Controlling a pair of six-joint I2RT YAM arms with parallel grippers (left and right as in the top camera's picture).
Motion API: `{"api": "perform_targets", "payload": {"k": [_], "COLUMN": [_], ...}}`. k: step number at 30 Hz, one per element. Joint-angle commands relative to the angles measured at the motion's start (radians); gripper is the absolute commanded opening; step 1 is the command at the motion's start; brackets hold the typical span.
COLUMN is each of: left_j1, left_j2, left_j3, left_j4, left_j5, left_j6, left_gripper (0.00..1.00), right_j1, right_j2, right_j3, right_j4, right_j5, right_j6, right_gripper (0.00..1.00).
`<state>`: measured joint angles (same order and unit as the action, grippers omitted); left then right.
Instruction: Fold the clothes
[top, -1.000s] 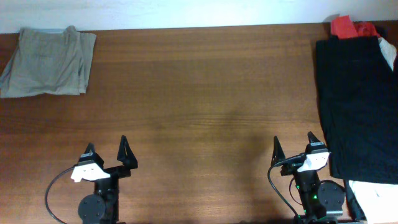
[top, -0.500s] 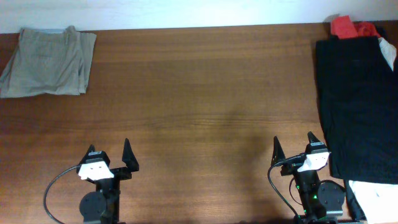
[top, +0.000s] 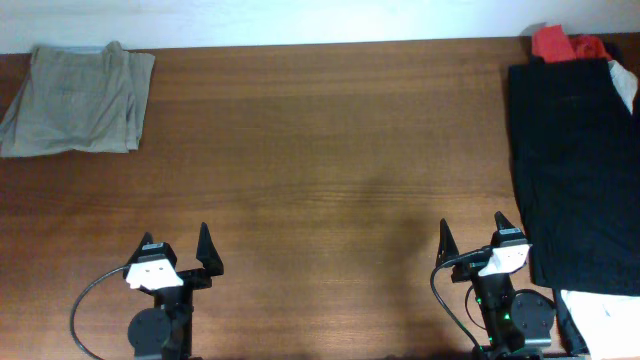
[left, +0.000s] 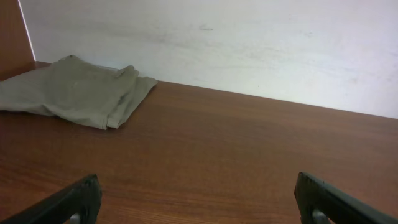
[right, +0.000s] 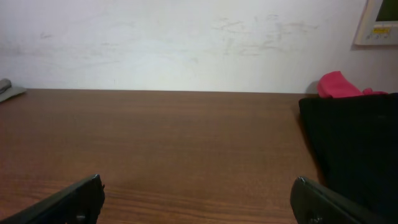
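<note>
The khaki-beige shorts (top: 75, 98) lie folded at the table's far left corner; they also show in the left wrist view (left: 74, 92). A black garment (top: 575, 170) lies spread along the right edge, also in the right wrist view (right: 354, 149). A red garment (top: 560, 43) sits behind it, seen too in the right wrist view (right: 339, 85). My left gripper (top: 176, 244) is open and empty near the front edge, its fingers in the left wrist view (left: 199, 199). My right gripper (top: 472, 236) is open and empty, just left of the black garment (right: 199, 199).
The brown wooden table (top: 320, 150) meets a white wall (left: 249, 43) at the back. A white cloth (top: 600, 315) lies at the front right corner under the black garment. A wall panel (right: 379, 22) hangs at the upper right.
The left gripper shifted slightly toward the front edge a second ago, then held still. The right arm and the clothes have not moved.
</note>
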<state>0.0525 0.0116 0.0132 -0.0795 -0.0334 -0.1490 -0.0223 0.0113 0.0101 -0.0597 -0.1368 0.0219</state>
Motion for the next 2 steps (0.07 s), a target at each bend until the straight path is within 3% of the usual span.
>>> {"api": "perform_targets", "payload": {"k": [1, 2], "left_j1": [-0.004, -0.004], "left_j2": [-0.006, -0.006], "left_j3": [-0.004, -0.004], "left_j4": [-0.004, -0.004], "left_j5": [0.015, 0.015], "left_j6": [0.02, 0.02], "left_gripper": [0.99, 0.99], "right_j1": [0.008, 0.008], "right_j2": [-0.008, -0.008], "right_j3": [-0.005, -0.005], "right_j4": [-0.005, -0.005], "right_j5": [-0.01, -0.009], "right_j6": [-0.004, -0.003], "right_gripper": [0.98, 0.99]}}
